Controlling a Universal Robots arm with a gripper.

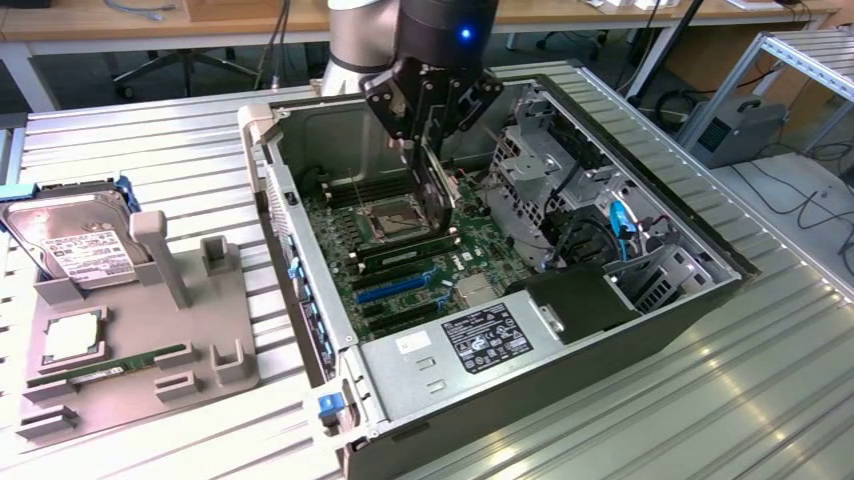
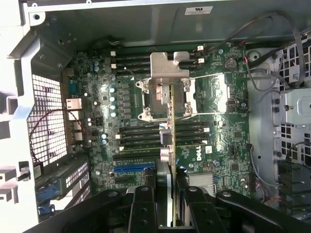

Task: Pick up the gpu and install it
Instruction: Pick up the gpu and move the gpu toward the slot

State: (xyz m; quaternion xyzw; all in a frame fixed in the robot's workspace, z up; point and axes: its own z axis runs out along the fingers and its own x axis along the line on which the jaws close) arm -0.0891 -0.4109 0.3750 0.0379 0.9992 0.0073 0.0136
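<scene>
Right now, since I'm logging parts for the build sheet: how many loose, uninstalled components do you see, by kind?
hard drive, on the grey tray: 1
square silver chip, on the tray: 1
green RAM stick, on the tray: 1
gpu, held edge-on between the fingers: 1
Total: 4

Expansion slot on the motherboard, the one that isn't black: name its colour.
The slot is blue; the wrist view shows it best.

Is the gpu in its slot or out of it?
Out. The tool holds the gpu edge-on over the processor socket; the blue slot lies bare.
</scene>
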